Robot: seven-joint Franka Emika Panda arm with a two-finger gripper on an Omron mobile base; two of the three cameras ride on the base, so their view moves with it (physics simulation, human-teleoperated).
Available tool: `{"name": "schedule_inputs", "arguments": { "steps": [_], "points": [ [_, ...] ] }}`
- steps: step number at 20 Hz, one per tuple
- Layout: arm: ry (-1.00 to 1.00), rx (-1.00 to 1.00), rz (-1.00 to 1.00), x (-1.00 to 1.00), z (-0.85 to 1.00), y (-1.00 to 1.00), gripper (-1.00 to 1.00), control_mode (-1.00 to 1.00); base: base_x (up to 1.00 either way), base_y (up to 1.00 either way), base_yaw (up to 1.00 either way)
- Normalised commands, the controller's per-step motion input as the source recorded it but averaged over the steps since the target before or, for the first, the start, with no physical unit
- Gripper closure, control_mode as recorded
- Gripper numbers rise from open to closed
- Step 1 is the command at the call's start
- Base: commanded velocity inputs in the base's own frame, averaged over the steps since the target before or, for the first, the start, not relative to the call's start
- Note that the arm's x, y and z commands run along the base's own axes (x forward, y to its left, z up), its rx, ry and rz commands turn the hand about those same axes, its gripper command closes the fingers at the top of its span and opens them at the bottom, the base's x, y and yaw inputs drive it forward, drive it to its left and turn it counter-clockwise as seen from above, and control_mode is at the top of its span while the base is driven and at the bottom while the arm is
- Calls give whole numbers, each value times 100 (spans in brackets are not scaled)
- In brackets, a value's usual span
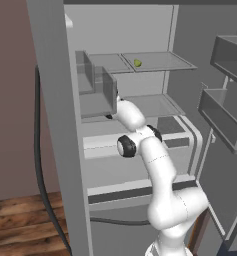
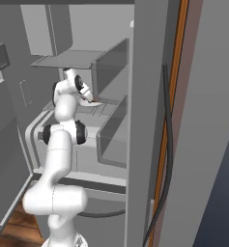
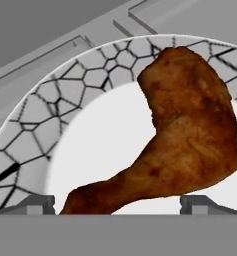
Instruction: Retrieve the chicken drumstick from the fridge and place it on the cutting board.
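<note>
Reaching deep into the fridge [image 1: 190,100], fingers [image 3: 200,204] spread open either side of the chicken drumstick [image 3: 190,135]. Drumstick lies on a white plate [image 3: 90,90] with a crackle-pattern rim, plump end toward plate's far edge. Best to close on the narrow part, then lift straight. Upper shelf holds a small green fruit [image 1: 137,63].

At your 9 o'clock stands a plain brownish-mauve wall [image 1: 12,100]. Below it, at 7 o'clock, you see wooden plank floor [image 1: 20,225]. A black fridge door handle runs down in front of that wall.
</note>
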Motion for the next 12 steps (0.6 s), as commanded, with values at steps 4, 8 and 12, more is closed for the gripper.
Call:
{"name": "schedule_inputs", "arguments": {
  "steps": [4,8,12],
  "points": [
    [0,0,-2,0,-15,0,100,-100,0,0,0],
    [0,0,-1,0,-14,0,100,-100,0,0,0],
    [0,1,-1,0,-12,0,100,-100,0,0,0]
  ]
}}
